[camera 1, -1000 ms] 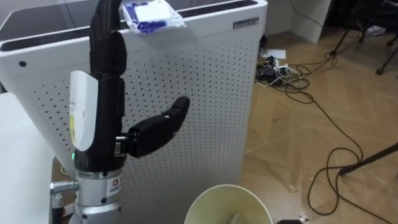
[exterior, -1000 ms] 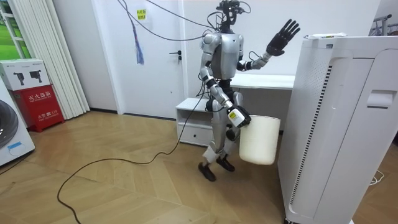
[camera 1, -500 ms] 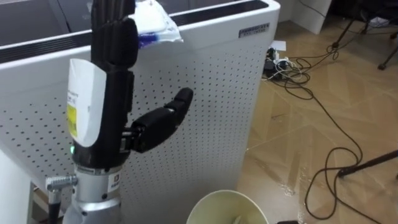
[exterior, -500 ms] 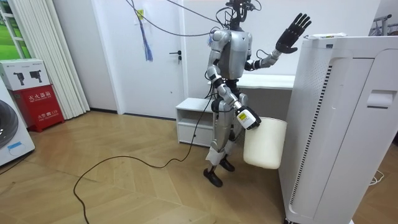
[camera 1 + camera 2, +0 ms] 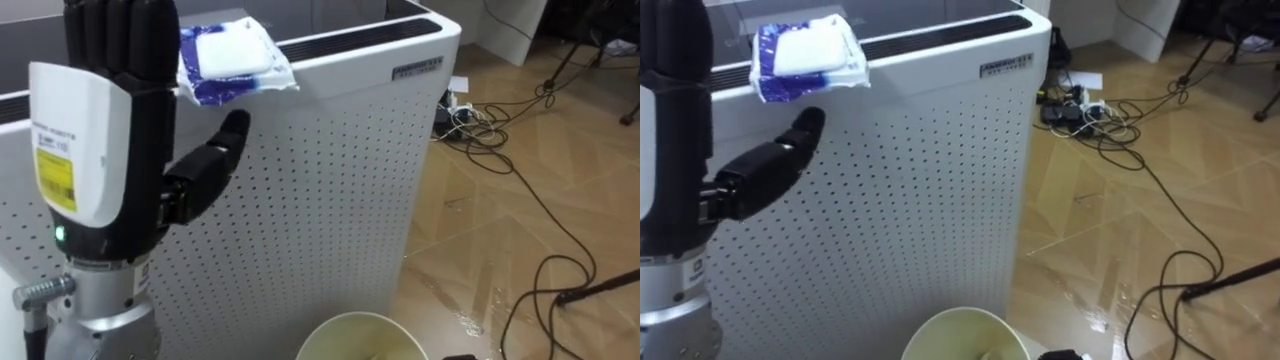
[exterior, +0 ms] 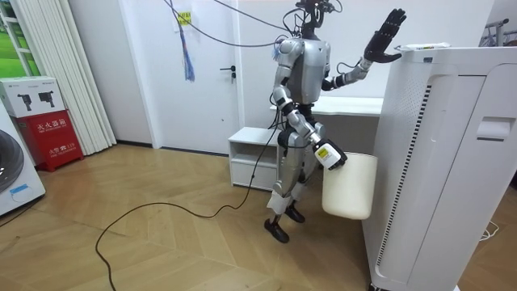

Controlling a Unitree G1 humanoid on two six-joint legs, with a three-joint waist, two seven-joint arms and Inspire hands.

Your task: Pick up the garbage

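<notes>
a crumpled blue-and-white plastic packet (image 5: 232, 58) lies flat on top of a tall white perforated cabinet (image 5: 330, 190), right at the front edge of its roof, with its blue corners hanging slightly over the perforated face.

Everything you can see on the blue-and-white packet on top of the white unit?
The packet is a crumpled soft wrapper, plastic by its look, white in the middle with blue edges. It lies flat at the near top edge of the white perforated unit, its blue edge slightly overhanging. The left hand, open, stands beside it; contact unclear.
</notes>
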